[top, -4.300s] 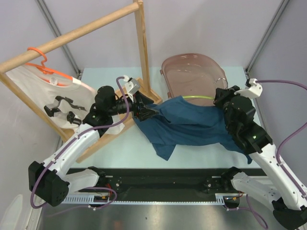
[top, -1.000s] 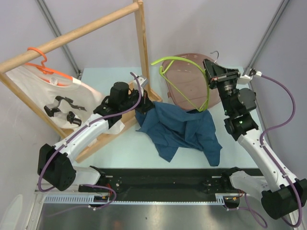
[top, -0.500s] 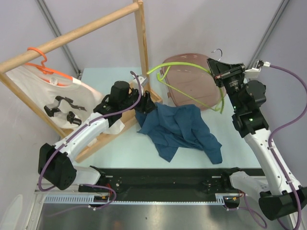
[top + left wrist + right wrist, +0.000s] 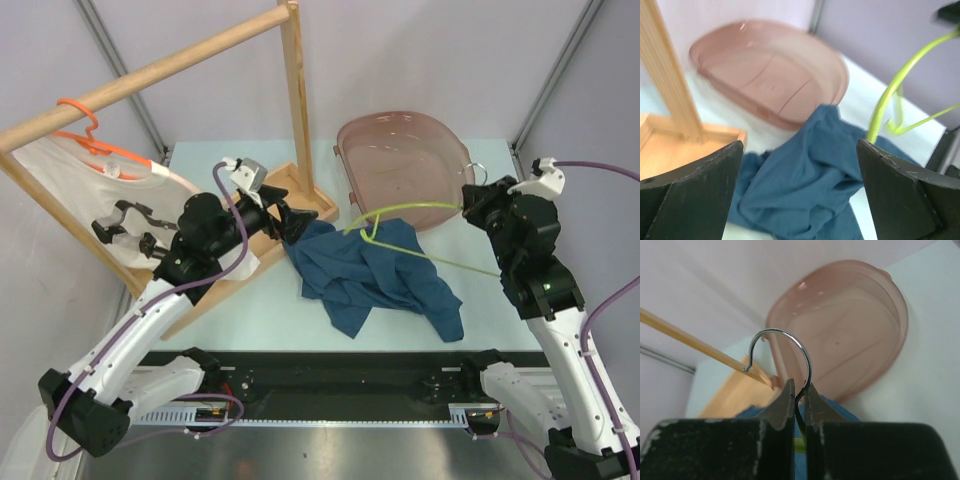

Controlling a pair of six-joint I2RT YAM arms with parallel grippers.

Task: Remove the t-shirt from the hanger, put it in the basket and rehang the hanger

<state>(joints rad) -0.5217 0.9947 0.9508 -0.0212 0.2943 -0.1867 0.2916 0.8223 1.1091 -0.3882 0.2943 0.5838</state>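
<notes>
Hanger (image 4: 410,210) swung down over t-shirt (image 4: 375,275), hook (image 4: 780,330) clamped in right gripper (image 4: 799,392), left gripper (image 4: 800,150) open beside t-shirt

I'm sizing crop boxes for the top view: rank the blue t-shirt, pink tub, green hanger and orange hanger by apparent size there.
1. blue t-shirt and pink tub: about alike in spread, too close to rank.
2. green hanger: long but thin.
3. orange hanger: smallest, partly hidden in the white shirt.

We hold our left arm stretched forward and rightward, the left gripper (image 4: 292,222) spread wide open, and our right arm bent at the elbow, the right gripper (image 4: 798,387) pinched tight on the hanger (image 4: 886,100) hook.
</notes>
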